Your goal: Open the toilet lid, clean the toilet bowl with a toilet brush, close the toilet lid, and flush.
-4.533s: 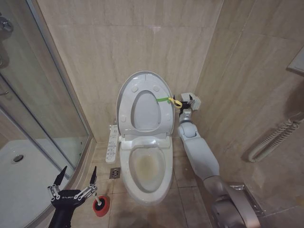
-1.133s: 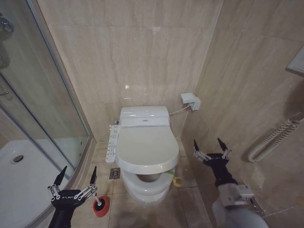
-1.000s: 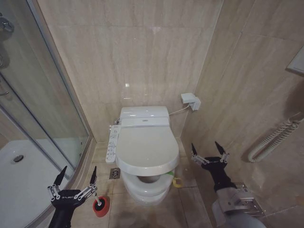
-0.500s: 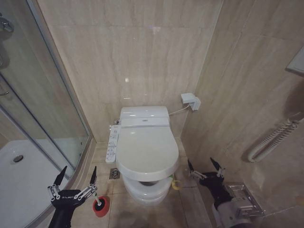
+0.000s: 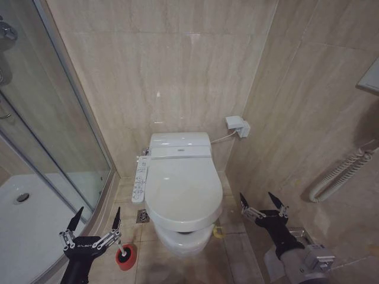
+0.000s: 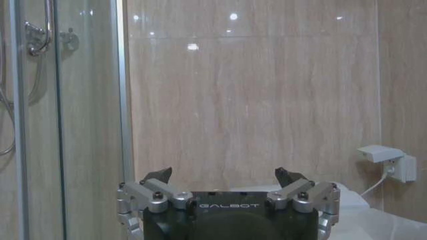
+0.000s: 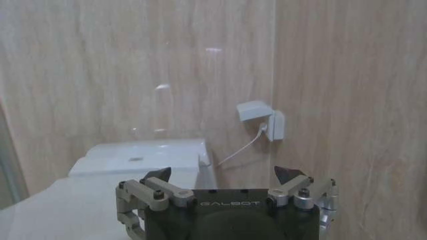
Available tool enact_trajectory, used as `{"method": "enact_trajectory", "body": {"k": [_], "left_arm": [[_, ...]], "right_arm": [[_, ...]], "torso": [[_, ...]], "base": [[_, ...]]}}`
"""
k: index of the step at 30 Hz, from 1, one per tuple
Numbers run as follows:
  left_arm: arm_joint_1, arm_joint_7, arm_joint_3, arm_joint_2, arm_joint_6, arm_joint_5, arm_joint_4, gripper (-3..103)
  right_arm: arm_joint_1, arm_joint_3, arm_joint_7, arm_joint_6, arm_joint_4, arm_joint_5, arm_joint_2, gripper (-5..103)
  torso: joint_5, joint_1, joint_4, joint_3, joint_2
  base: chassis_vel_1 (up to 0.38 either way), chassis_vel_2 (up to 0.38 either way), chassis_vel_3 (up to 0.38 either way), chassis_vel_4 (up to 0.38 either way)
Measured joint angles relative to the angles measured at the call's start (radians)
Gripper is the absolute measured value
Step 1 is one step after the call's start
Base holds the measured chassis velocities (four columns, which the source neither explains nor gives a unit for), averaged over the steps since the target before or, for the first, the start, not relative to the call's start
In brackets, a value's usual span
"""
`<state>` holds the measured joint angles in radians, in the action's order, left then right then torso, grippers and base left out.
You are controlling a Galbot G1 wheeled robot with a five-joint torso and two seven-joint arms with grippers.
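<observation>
Toilet lid: the toilet lid (image 5: 182, 192) is lying down flat over the toilet bowl (image 5: 180, 238), covering it, with only the bowl's front rim peeking out underneath at the floor end.
Loop: a small yellow-green loop (image 5: 218, 231) is hanging at the lid's right edge, just beside the bowl, low near the floor.
Toilet brush: the toilet brush (image 5: 123, 251) is standing in its red cup holder (image 5: 125, 257) on the floor, left of the bowl's front, near the shower door (image 5: 53, 130).
Left gripper: the left gripper (image 5: 95, 226) is hovering low at the left, just above the brush, its fingers (image 6: 159, 175) spread wide apart and gripping nothing.
Right gripper: the right gripper (image 5: 264, 203) is hanging low to the right of the toilet, near the side wall, clear of the lid, its fingers (image 7: 155, 175) splayed open and empty.
Control panel: the white control panel (image 5: 140, 178) is sitting along the toilet's left side.
Wall socket: the wall socket (image 5: 237, 126) is sitting up by the corner, right of the tank.
</observation>
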<state>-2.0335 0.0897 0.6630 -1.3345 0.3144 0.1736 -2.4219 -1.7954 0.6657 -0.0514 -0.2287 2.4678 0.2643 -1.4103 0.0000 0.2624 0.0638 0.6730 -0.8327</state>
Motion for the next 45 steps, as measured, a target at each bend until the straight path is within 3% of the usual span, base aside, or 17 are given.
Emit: {"method": "enact_trajectory", "body": {"k": [7, 16, 45], "left_arm": [[0.0, 0.0, 0.0, 0.0, 0.0, 0.0, 0.0, 100], [0.0, 0.0, 0.0, 0.0, 0.0, 0.0, 0.0, 100], [0.0, 0.0, 0.0, 0.0, 0.0, 0.0, 0.0, 100]], "right_arm": [[0.002, 0.012, 0.02, 0.069, -0.017, -0.062, -0.022, 100], [0.007, -0.005, 0.016, 0.099, -0.023, -0.077, -0.039, 100], [0.004, -0.01, 0.011, 0.107, -0.022, -0.081, -0.042, 100]], "torso": [[0.0, 0.0, -0.0002, 0.0, 0.0], [-0.0001, 0.0, -0.0002, 0.0, 0.0], [0.0, 0.0, -0.0002, 0.0, 0.0]], "base": [[0.0, 0.0, 0.0, 0.0], [0.0, 0.0, 0.0, 0.0], [0.0, 0.0, 0.0, 0.0]]}}
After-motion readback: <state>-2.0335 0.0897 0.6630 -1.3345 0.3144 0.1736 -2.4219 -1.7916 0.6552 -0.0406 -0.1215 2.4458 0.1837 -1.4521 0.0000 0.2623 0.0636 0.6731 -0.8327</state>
